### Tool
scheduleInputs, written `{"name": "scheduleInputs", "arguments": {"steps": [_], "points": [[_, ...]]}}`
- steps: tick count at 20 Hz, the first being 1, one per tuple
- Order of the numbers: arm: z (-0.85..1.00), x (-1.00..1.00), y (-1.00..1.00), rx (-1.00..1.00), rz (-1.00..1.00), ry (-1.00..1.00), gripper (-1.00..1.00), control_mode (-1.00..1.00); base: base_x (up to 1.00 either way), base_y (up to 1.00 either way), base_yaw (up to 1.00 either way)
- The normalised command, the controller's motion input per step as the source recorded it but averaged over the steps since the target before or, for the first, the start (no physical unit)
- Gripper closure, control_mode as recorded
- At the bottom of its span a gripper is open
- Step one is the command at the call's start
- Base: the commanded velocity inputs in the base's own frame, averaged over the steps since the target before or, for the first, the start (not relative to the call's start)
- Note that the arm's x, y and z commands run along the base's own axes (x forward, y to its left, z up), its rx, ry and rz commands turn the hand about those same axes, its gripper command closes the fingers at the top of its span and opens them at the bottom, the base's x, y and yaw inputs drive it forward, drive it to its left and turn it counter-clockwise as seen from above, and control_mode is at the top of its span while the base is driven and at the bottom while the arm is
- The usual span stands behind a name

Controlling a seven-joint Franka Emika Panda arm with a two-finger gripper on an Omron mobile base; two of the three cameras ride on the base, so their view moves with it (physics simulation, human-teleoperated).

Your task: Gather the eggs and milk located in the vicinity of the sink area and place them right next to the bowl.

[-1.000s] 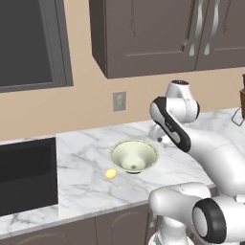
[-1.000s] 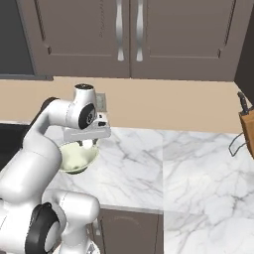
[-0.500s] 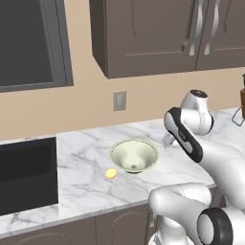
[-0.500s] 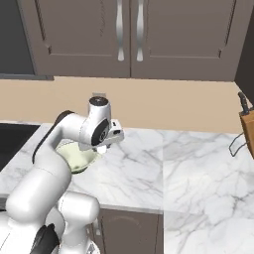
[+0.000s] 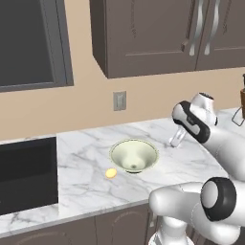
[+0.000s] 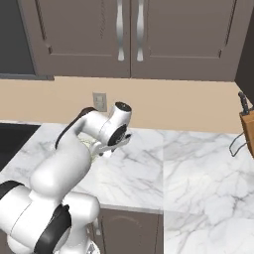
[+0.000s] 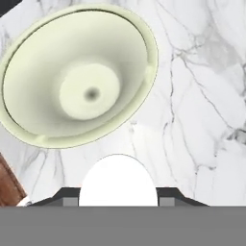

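Gripper [image 6: 111, 145] jaws are clamped on a smooth white rounded object that I take to be an egg [image 7: 117, 180]; its white top faces the hand camera. It sits between the two finger tips. The pinch is firm rather than wide because the egg has to ride in the air without slipping.

The hand hangs above the marble counter [image 5: 86, 143], to the right of the bowl [image 5: 134, 154] in the left base view, with the load low over the stone but, as far as I can tell, not yet resting on it. From the hand camera the bowl's [image 7: 79, 77] rim lies just ahead of the egg, with a bare patch of marble between them. That patch looks like the intended landing spot: close beside the rim, not inside the bowl.

Another egg [image 5: 111, 172] already lies on the counter just beside the bowl, on the side toward the sink [image 5: 26, 172], so that half of the job looks settled.

Farther out, a wall outlet [image 5: 119, 100] is set in the beige backsplash under dark cabinets [image 6: 129, 34], and a knife block [image 6: 246, 129] stands well apart at the far right.

I judge that what comes next is lowering the egg and letting go.
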Motion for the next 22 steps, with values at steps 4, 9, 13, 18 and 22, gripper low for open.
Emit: {"name": "scheduleInputs", "arguments": {"steps": [4, 9, 13, 18, 22], "points": [[-0.33, 0.26, 0.00, 0.04, 0.51, 0.00, 1.00, -1.00, 0.00, 0.00, 0.00], [-0.38, 0.02, 0.01, 0.00, 0.23, 0.02, 1.00, -1.00, 0.00, 0.00, 0.00], [-0.47, 0.00, 0.14, 0.00, 0.11, 0.03, 1.00, -1.00, 0.00, 0.00, 0.00], [-0.50, 0.00, 0.18, 0.00, 0.14, -0.15, 1.00, -1.00, 0.00, 0.00, 0.00], [-0.09, -0.06, 0.00, 0.00, 0.12, -0.11, 1.00, -1.00, 0.00, 0.00, 0.00]]}}
